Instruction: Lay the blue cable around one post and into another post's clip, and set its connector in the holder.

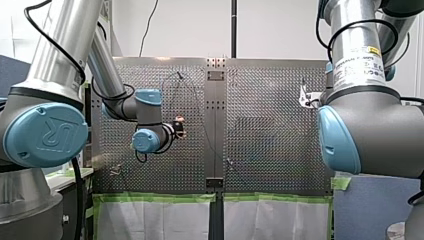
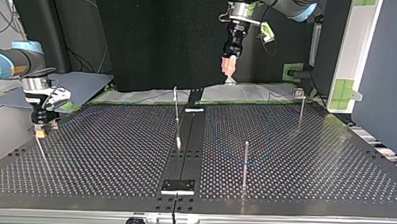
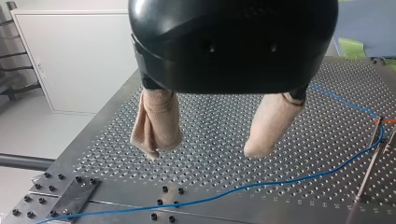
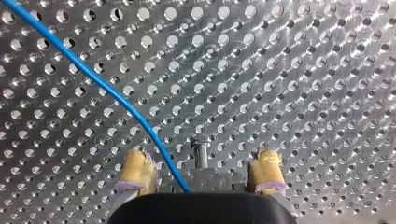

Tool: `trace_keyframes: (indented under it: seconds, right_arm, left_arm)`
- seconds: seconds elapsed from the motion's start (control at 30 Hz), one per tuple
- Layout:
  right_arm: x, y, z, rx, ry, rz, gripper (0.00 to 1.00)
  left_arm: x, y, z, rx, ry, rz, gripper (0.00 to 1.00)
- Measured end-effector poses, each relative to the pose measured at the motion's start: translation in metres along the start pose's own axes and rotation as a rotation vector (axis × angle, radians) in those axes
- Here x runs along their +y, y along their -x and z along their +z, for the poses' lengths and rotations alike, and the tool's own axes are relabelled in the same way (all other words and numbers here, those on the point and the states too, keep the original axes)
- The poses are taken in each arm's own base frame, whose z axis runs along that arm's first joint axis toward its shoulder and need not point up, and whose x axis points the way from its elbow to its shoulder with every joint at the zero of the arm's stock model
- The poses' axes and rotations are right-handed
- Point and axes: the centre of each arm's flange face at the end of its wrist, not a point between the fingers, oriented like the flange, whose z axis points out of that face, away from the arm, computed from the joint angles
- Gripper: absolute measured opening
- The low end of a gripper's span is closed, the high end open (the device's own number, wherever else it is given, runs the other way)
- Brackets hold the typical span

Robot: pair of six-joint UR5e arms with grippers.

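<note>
The left claw (image 3: 203, 151) is held high over the perforated table (image 3: 215, 116), and its beige-padded fingers (image 3: 156, 126) are spread wide and empty. Beneath it the blue cable (image 3: 233, 190) is seen lying on the table. It is run past a bolted plate (image 3: 60, 198) and bent sharply at a thin post (image 3: 367, 168), but whether it is wrapped around that post or only laid beside it cannot be told. The right claw (image 4: 201, 157) is lowered close to the table at the top view's left. Its yellow pads (image 4: 137, 168) are parted widely, and a second post (image 4: 201, 154) is framed between them. The cable is also passed between these pads, close by one side of the second post. It is hidden further on by the claw's dark body and is not gripped. The cable's connector and the holder cannot be made out.
</note>
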Motion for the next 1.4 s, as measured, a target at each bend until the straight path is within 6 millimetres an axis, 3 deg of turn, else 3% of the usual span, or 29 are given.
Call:
trace_keyframes:
  seconds: [1.0, 1.4]
  right_arm:
    - [-0.019, 0.002, 0.0, -0.014, -0.042, -0.014, 1.0]
    - [-0.024, 0.01, -0.008, -0.094, -0.038, -0.043, 1.0]
  left_arm:
    - [0.004, 0.0, 0.001, -0.002, 0.021, -0.002, 0.98]
    - [0.004, 0.0, 0.001, -0.002, 0.022, -0.007, 0.98]
